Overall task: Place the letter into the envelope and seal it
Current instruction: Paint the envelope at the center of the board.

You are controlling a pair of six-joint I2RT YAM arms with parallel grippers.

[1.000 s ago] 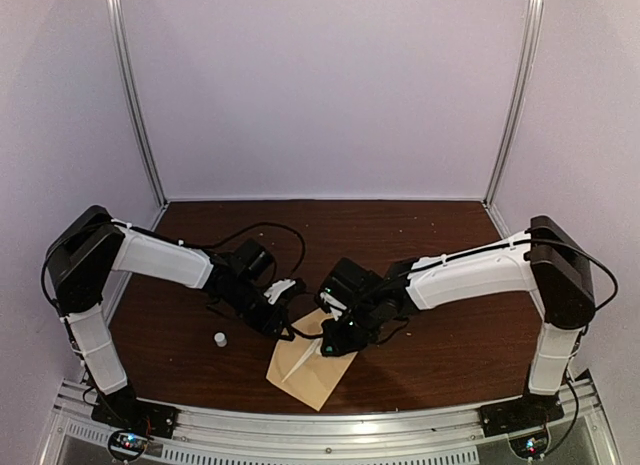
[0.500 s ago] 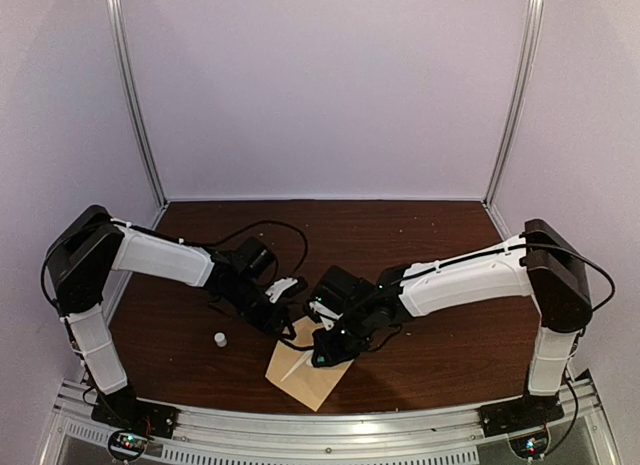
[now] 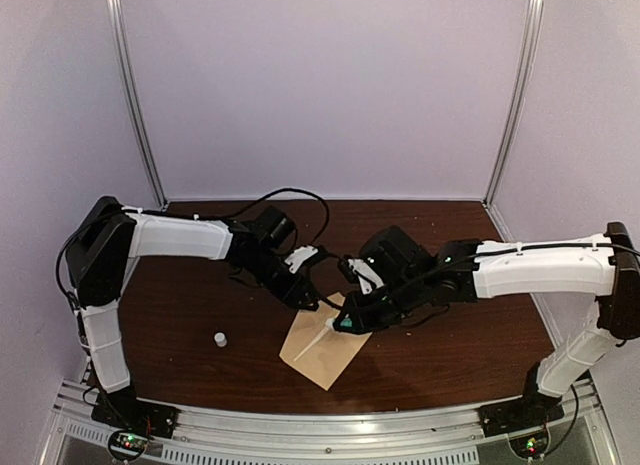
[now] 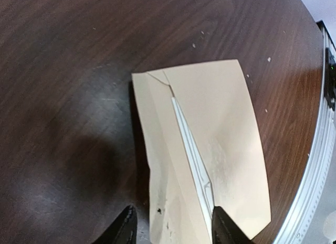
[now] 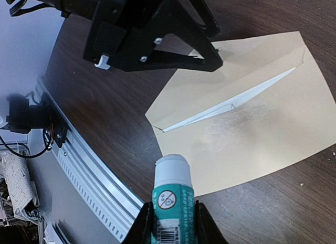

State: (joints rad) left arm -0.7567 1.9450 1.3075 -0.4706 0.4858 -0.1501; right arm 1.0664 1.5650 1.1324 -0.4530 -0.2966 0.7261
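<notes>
Far to your left, a small white cylinder [image 3: 219, 338] stands alone on the dark brown wood-grain bench [image 3: 450, 235], well apart from everything else.

Your left hand [image 4: 173, 229] is open, its two black fingers spread wide. From its wrist view, they straddle the near end of the flat tan kraft-paper envelope [image 4: 226, 123]; you cannot tell whether they touch it.

The envelope lies flat on the bench near the front rail, turned at an angle between your two hands. Its surface is matte and smooth, with a faint scuffed patch near the opening. A small tear shows at one corner of the flap line. The letter [image 4: 191, 149] is inside it, and only a thin, pale sliver of its edge shows along the slit.

Your right hand [image 5: 172, 225] is clamped on a teal plastic glue stick with a white rounded top [image 5: 172, 194]. The stick hangs above the bench just beside the envelope's long edge, not touching the paper.
</notes>
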